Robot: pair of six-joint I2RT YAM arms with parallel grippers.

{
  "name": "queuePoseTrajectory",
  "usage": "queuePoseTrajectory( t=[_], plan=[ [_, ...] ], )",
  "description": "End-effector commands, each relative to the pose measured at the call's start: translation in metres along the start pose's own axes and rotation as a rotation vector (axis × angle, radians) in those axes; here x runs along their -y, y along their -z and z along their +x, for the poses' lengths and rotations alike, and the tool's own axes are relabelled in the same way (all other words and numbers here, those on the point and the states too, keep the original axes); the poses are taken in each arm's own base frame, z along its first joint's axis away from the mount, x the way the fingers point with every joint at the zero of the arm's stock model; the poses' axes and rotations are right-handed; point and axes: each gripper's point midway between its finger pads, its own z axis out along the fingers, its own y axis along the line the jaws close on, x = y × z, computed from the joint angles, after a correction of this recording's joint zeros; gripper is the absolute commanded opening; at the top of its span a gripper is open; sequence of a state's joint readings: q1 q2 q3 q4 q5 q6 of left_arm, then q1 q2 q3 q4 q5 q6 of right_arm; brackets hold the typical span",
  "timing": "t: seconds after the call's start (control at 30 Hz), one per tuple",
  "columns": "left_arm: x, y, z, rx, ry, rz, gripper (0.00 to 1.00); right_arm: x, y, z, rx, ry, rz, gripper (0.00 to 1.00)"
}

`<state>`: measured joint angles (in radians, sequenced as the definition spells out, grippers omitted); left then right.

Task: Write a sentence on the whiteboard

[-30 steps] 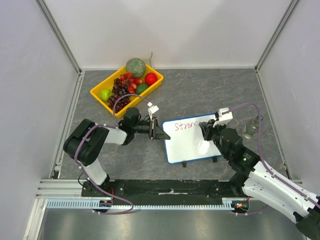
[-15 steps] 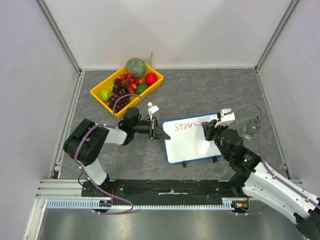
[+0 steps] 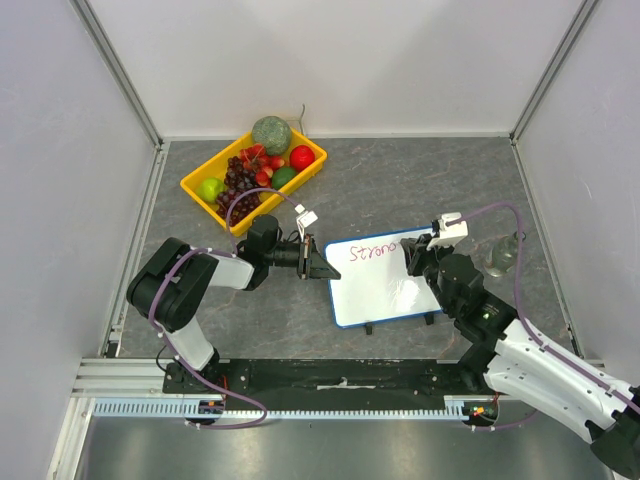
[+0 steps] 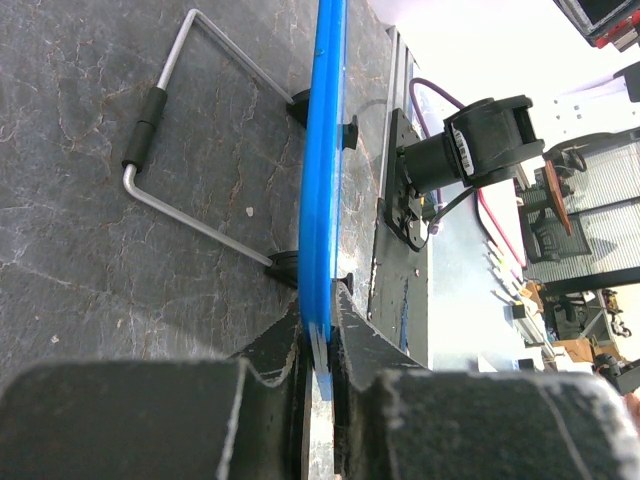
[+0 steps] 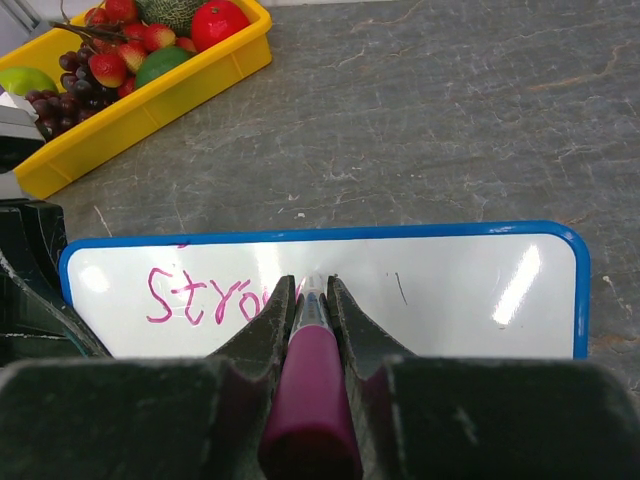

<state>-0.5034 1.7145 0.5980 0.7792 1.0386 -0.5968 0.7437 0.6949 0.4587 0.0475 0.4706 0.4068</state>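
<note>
Presently the right pincer (image 5: 312,283), clamped on a magenta marker (image 5: 308,390), holds its tip at the whiteboard (image 5: 450,285) just right of the sentence (image 5: 205,295); blank board runs rightward. The left pincer (image 4: 318,322) grips its left rim on the tabletop (image 3: 400,190).

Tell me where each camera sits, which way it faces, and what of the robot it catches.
Top external: above and behind the bases, looking down on the table; both arms show.
Left wrist: low, sighting along the blue edge of the whiteboard; left jaws clamp it.
Right wrist: over the whiteboard, facing the yellow fruit tray; right jaws grip the marker.
Shared: top and right wrist both show the pink writing and tray.
</note>
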Motion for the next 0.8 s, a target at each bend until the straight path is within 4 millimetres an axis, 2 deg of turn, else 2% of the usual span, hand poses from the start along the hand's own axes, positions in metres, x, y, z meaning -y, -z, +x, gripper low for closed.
queuePoseTrajectory(
  t=[0.0,0.27,0.3,0.77],
  plan=[
    [0.000,-0.002,0.004,-0.025,-0.068,0.023,0.02,0.004,0.001,-0.009,0.024,0.001,0.019,0.00],
    [0.000,-0.003,0.005,-0.027,-0.068,0.024,0.02,0.005,0.007,0.007,-0.015,-0.001,-0.002,0.00],
    [-0.001,-0.002,0.004,-0.025,-0.068,0.023,0.02,0.007,0.009,0.014,-0.040,0.008,0.003,0.00],
    [0.000,-0.003,0.005,-0.026,-0.069,0.024,0.02,0.008,0.014,0.034,-0.095,0.019,-0.024,0.00]
  ],
)
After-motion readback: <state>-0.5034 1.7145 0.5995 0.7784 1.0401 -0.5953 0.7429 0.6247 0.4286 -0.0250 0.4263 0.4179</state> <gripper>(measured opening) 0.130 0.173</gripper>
